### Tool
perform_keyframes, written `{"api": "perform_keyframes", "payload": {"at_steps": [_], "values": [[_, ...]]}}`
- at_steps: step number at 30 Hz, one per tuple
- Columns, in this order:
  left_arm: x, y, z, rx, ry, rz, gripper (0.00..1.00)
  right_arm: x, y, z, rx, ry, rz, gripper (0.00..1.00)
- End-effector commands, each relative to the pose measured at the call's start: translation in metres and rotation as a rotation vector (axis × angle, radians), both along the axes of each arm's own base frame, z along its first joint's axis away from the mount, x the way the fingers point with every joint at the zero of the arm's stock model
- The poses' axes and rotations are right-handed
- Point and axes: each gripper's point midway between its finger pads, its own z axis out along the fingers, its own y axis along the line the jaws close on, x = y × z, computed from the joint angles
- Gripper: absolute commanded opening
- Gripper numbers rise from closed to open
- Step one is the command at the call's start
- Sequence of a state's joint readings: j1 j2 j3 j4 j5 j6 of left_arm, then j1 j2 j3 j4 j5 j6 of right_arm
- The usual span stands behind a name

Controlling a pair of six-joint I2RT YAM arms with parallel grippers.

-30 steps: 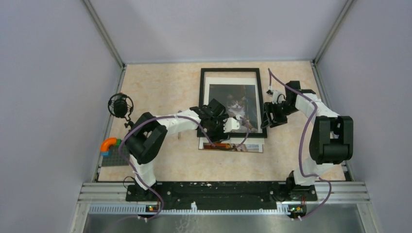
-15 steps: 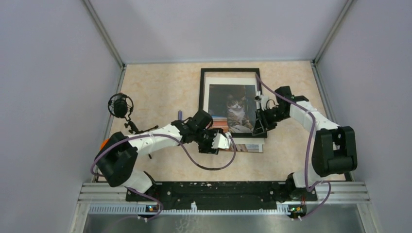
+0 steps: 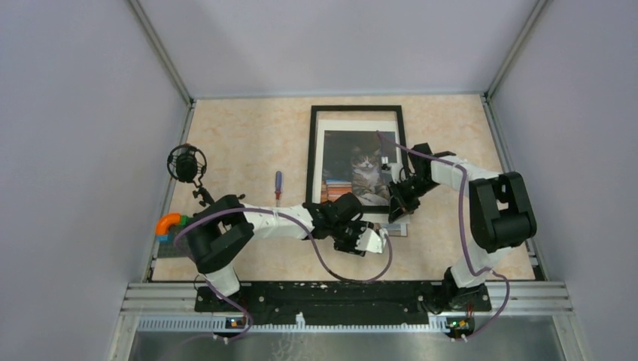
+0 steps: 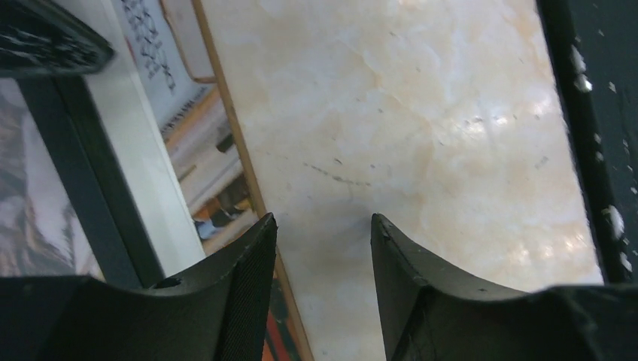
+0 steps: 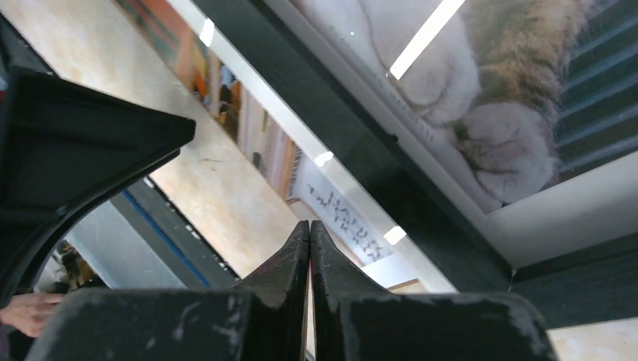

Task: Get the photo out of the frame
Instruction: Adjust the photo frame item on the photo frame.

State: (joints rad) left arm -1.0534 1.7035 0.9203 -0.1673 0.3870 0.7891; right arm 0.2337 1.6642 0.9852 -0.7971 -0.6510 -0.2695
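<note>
Looking down on the photo [image 3: 361, 162], face up inside the frame [image 3: 356, 108], grey-white cat and stacked books in plain sight, white margin all round. Finds the frame lying flat on the table [image 3: 241, 135], toward the back and about midway across, long sides running away from the arm bases. Shows another printed sheet [image 4: 139, 165] poking out from under the frame's near edge, with a white margin, colourful book spines and a brown strip along its side. Places the right gripper [image 3: 394, 216] at the frame's near right corner, fingers pressed tight together with nothing visible between them; from the wrist, sees the right gripper [image 5: 309, 226] aimed at that sheet's margin just past the black rail, and cannot tell whether touching. Sets the left gripper [image 3: 380, 241] just on the near side of the sheet, fingers spread and pinching nothing, only bare tabletop between them. Notes, farther left, a blue-handled screwdriver [image 3: 277, 184] lying apart from the frame, a black microphone-like object [image 3: 186, 163] by the left wall, and an orange, green and blue toy [image 3: 170, 224] nearer the arm bases.
</note>
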Motion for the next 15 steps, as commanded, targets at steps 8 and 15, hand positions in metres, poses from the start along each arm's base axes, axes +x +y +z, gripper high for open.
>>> {"api": "perform_keyframes", "payload": {"at_steps": [8, 15], "values": [[0.037, -0.037, 0.004, -0.01, -0.106, 0.114, 0.44, 0.013, -0.013, -0.027, -0.143, -0.029, 0.057, 0.0], [0.053, -0.042, 0.011, 0.027, -0.13, 0.186, 0.33, 0.013, -0.017, -0.03, -0.175, -0.011, 0.049, 0.0]]}}
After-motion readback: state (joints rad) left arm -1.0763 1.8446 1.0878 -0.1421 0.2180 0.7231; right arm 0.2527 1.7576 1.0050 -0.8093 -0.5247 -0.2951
